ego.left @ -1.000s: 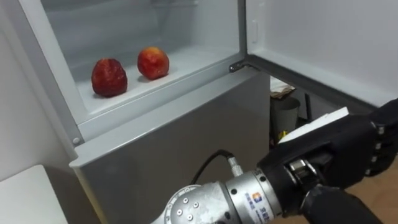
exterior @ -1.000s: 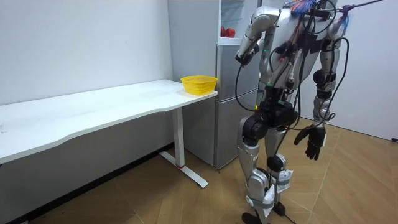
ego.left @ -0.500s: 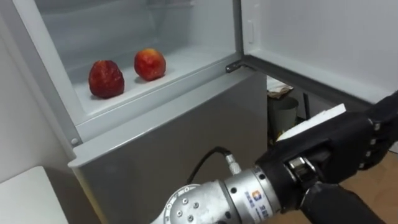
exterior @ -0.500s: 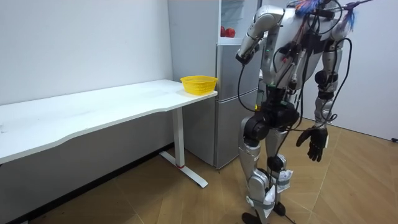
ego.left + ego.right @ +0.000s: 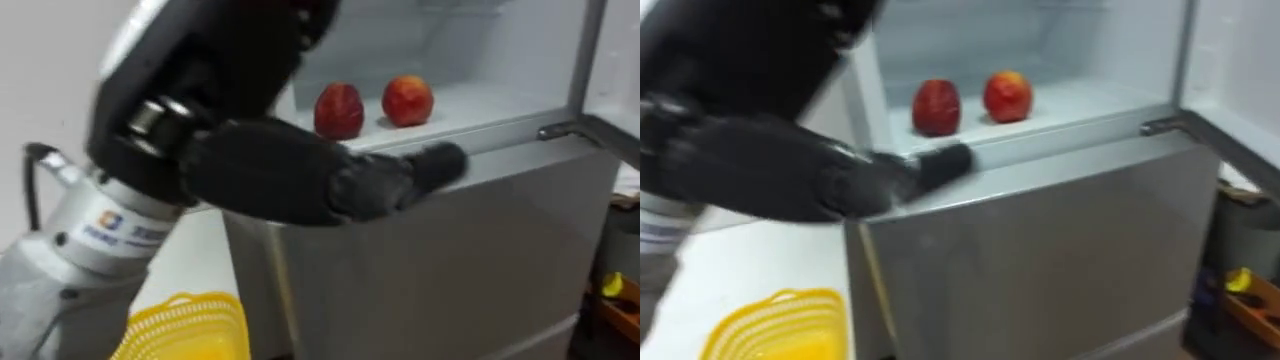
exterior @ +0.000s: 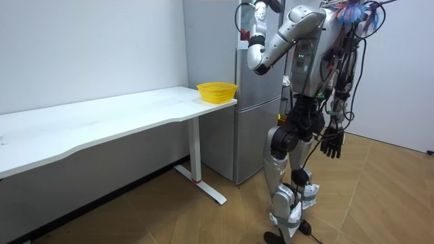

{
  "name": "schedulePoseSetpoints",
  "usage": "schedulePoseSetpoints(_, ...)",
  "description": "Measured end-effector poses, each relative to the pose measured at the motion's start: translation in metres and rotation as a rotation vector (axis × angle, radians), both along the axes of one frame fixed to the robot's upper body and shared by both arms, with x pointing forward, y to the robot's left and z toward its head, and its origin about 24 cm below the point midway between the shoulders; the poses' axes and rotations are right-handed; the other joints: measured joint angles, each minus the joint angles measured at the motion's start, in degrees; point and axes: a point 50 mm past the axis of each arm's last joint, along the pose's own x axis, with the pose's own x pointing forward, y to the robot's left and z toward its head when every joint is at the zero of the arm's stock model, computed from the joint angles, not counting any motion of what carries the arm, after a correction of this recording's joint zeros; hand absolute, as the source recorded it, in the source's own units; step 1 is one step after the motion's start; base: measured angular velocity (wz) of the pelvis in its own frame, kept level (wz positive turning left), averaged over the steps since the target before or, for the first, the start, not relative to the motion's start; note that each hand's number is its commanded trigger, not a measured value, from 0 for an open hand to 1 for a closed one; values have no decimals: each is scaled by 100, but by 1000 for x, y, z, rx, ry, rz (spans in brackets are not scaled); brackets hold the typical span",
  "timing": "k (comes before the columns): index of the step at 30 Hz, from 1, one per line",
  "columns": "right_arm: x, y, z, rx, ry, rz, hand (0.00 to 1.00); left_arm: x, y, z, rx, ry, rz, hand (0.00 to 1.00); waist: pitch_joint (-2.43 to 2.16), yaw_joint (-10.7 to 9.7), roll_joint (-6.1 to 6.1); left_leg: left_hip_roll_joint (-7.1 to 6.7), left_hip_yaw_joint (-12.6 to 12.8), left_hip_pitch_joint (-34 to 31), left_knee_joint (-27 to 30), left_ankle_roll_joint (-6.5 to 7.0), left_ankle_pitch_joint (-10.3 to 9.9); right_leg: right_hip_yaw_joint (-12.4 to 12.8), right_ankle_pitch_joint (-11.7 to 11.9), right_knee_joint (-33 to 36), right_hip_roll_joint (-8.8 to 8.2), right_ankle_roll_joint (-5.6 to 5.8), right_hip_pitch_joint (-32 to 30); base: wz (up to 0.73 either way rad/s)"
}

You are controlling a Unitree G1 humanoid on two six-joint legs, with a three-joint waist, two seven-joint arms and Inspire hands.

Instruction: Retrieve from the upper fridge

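Left hand [image 5: 280, 180] is up above shelf height, dark thumb stretched out nearly straight and fingers pointing up, holding nothing. Half a second ago it hung low, down by the fridge's grey front. The room view shows the same lift, arm raised from chest level to the open upper compartment. The head has swung too, so the shift of the whole scene is the camera's own; the fruit has not moved on its shelf. The thumb overlaps the front lip of the shelf [image 5: 480, 105] in the eye view, but the hand is well above the lip and nearer the head. Beyond the thumb in that view sits a dark red fruit [image 5: 340, 110], and a red-and-yellow fruit [image 5: 407, 100] is beside it, farther toward the open door [image 5: 1240, 70]. Reading: the reach has begun, the grasp not yet. The hand needs to come down and travel forward. The dark fruit looks a little taller than wide, long axis upright; which way its stem end faces is not readable. The other is close to round, no clear axis. Under the wrist are a yellow basket [image 5: 185, 330] and the white desk [image 5: 770, 262]. Right hand [image 6: 330, 144] hangs low at the robot's side, fingers loose.
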Motion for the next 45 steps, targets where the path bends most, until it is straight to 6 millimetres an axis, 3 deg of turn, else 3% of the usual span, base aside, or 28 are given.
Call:
schedulePoseSetpoints(1,-1,0,0,-5,-5,10,0,-1,11,2,-33,-14,68,0,-1,163,2,1,2,-1,0,0,0,-11,-5,-2,-2,-2,0,9)
schedulePoseSetpoints(5,-6,-1,1,-34,-9,48,0,-15,48,15,-174,-116,277,0,-14,457,0,-23,-134,60,5,-1,0,-129,-70,5,-11,-9,96,15)
schedulePoseSetpoints(10,-16,8,-1,-39,11,64,0,-46,91,19,-353,-305,608,0,-21,691,13,-80,-289,155,2,-2,0,-216,-132,12,-22,-13,230,11)
schedulePoseSetpoints(15,-26,13,-1,-29,23,78,0,-79,123,7,-474,-433,911,0,-31,988,46,-102,-377,206,8,-9,4,-302,-155,36,-82,-10,300,9)
schedulePoseSetpoints(21,-29,15,-2,-24,20,75,0,-106,152,-16,-515,-470,1219,0,12,1149,-30,-110,-636,150,77,-5,0,-470,-176,75,-127,4,337,18)
schedulePoseSetpoints(28,-35,12,0,-44,23,35,0,-125,187,-100,-462,-30,1553,0,2,1163,37,-205,-918,22,122,21,-16,-688,-202,109,-193,23,329,14)
schedulePoseSetpoints(33,-31,4,2,-67,18,42,0,-146,215,-156,-664,246,1699,0,-13,1162,50,-214,-934,-16,80,26,-7,-748,-212,111,-206,14,285,1)
schedulePoseSetpoints(35,-27,3,3,-70,13,46,0,-159,227,-201,-741,479,1778,0,-27,1165,32,-212,-946,12,49,23,-5,-750,-217,94,-198,11,288,0)
schedulePoseSetpoints(36,-26,3,3,-70,13,47,0,-163,229,-214,-765,545,1796,0,-24,1161,35,-212,-946,40,41,21,-4,-748,-218,94,-198,11,290,0)
schedulePoseSetpoints(38,-21,2,2,-65,4,55,0,-176,222,-275,-808,874,1848,0,-32,1172,-5,-208,-945,60,23,20,3,-745,-238,103,-208,16,299,0)
schedulePoseSetpoints(39,-20,3,2,-65,2,55,0,-180,218,-291,-802,969,1855,0,-28,1162,-5,-209,-944,71,20,20,3,-744,-242,103,-209,19,303,0)
schedulePoseSetpoints(41,-12,5,1,-57,-7,52,0,-195,195,-346,-796,1316,1830,0,-16,1130,-116,-208,-959,89,2,21,2,-773,-247,62,-209,24,374,5)
schedulePoseSetpoints(44,2,6,0,-59,-50,62,0,-214,161,-392,-726,1664,1731,0,-24,1093,-250,-206,-974,120,-55,25,-7,-775,-247,2,-199,24,423,2)
schedulePoseSetpoints(45,4,5,0,-62,-56,64,0,-218,154,-399,-715,1723,1710,0,-19,1077,-262,-204,-980,119,-55,27,-7,-779,-247,-3,-201,25,428,0)
